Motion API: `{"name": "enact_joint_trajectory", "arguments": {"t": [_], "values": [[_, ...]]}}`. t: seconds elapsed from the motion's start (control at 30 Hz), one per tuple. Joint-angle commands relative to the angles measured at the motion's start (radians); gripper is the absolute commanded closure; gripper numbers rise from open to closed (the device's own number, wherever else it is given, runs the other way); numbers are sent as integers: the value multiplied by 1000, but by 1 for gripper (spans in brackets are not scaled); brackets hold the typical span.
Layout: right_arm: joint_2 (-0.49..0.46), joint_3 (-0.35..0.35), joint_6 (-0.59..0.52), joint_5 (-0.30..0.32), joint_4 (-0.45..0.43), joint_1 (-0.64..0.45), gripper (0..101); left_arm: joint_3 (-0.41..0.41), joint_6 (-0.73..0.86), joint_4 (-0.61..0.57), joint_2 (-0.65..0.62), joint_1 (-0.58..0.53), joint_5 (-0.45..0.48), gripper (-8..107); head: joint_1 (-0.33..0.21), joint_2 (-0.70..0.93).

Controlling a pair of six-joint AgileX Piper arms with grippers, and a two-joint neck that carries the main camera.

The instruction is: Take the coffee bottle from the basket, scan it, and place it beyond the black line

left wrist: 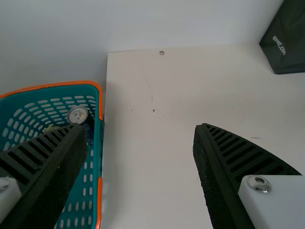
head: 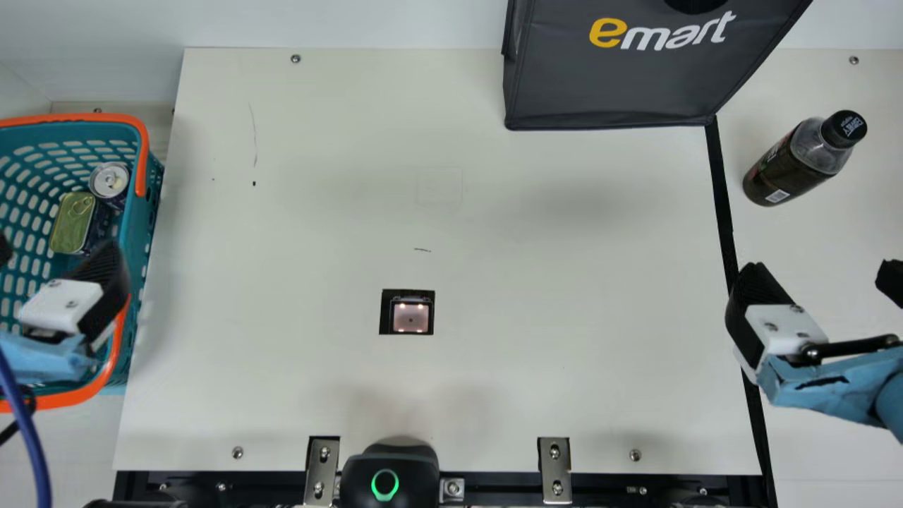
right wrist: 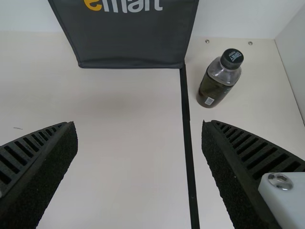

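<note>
1. Right claw (right wrist: 138, 126) first, folks: it's gaping wide, gripping nothing, and hanging by the black line (head: 723, 197), apart from the bottle, presumably giving it room to stand.
2. Over to the left claw (left wrist: 140, 130): also spreading wide, holding nothing, and hovering by the basket (head: 141, 226), a handy spot for any picking.
3. Inside that basket, a round can (head: 109, 180) and a flat tin (head: 73, 222) are sitting close together, probably other groceries rather than this job's target.
4. And there's the coffee bottle (head: 804, 159)! It's standing upright beyond the line, on the side the task is asking for. The placing is looking done; whether it's been scanned, I'm unable to tell.
5. The scanner window (head: 410, 316) is glowing mid-tabletop (head: 494, 381), sensibly sitting between basket and line.
6. Now the print: the bottle is showing pale lettering on its cap and a white barcode patch (head: 777, 196) low on its side. Behind, the dark bag (head: 614, 77) is sporting big yellow-and-white lettering.
</note>
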Motion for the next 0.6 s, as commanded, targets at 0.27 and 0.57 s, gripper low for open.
{"name": "enact_joint_trajectory", "arguments": {"t": [0.27,0.57], "values": [[0,0,0,1,0,0,10,-74,-32,30,11,4,84,9,-27,2],[0,0,0,1,0,0,10,-74,-32,30,11,4,84,9,-27,2]]}}
